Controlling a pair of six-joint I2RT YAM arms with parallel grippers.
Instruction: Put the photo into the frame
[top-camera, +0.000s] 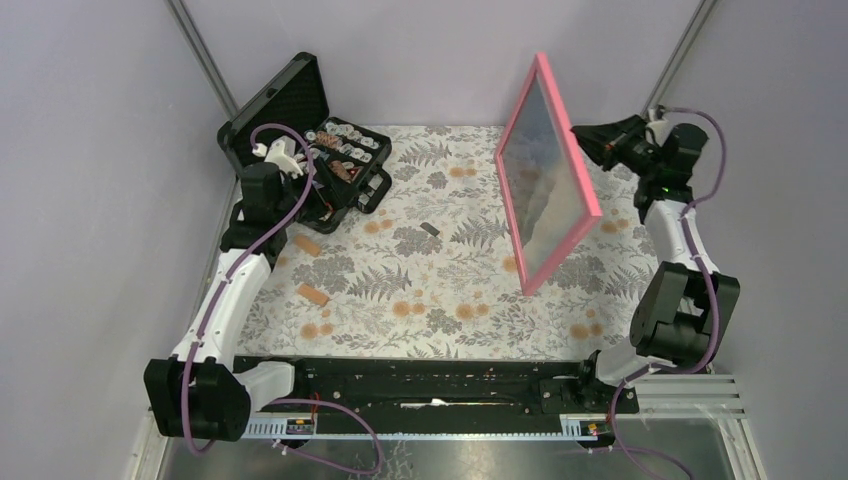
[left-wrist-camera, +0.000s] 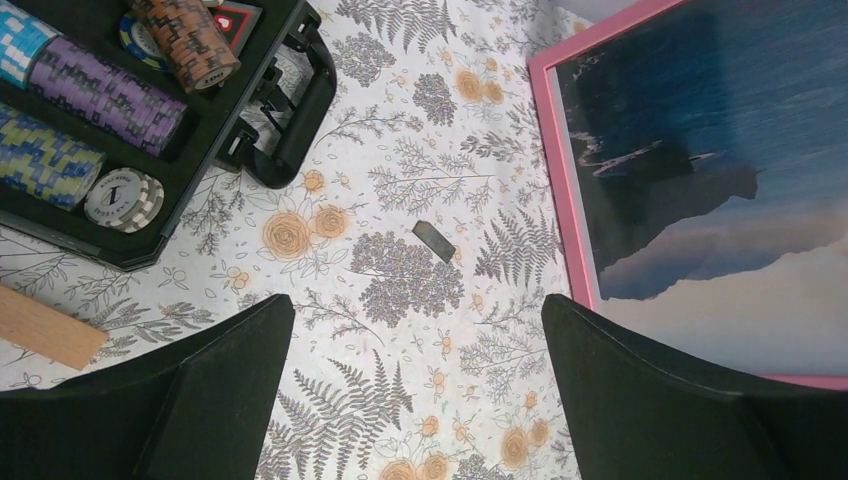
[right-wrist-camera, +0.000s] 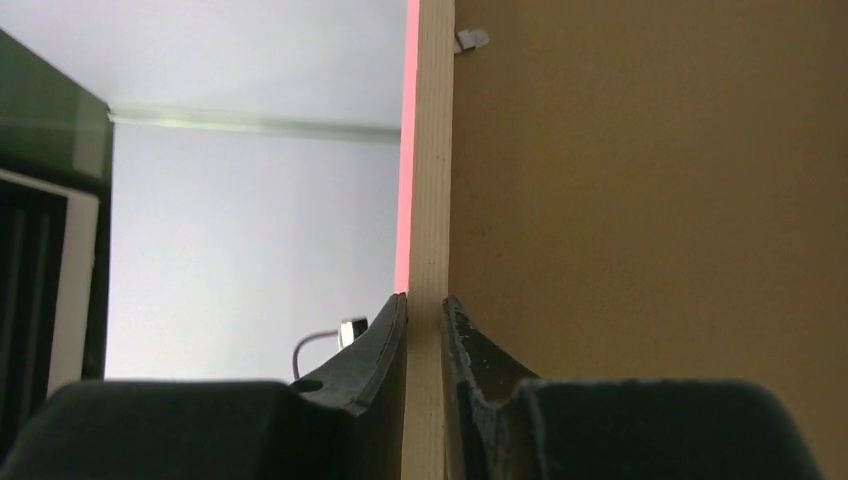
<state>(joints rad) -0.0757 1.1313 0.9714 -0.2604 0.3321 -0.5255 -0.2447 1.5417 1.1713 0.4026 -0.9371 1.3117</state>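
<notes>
The frame, with its pink border, stands tilted on edge right of the table's middle, its lowest corner down near the cloth. The photo, a blue sky over mountains with a pale lower part, shows behind the pane and also in the left wrist view, inside the pink border of the frame. My right gripper is shut on the frame's upper right side; the right wrist view shows its fingers pinching the pale wooden edge. My left gripper hangs open over the cloth, holding nothing.
An open black case of poker chips lies at the back left, by my left gripper. Two wooden blocks lie on the left. A small dark piece sits mid-table. The brown backing board fills the frame's rear.
</notes>
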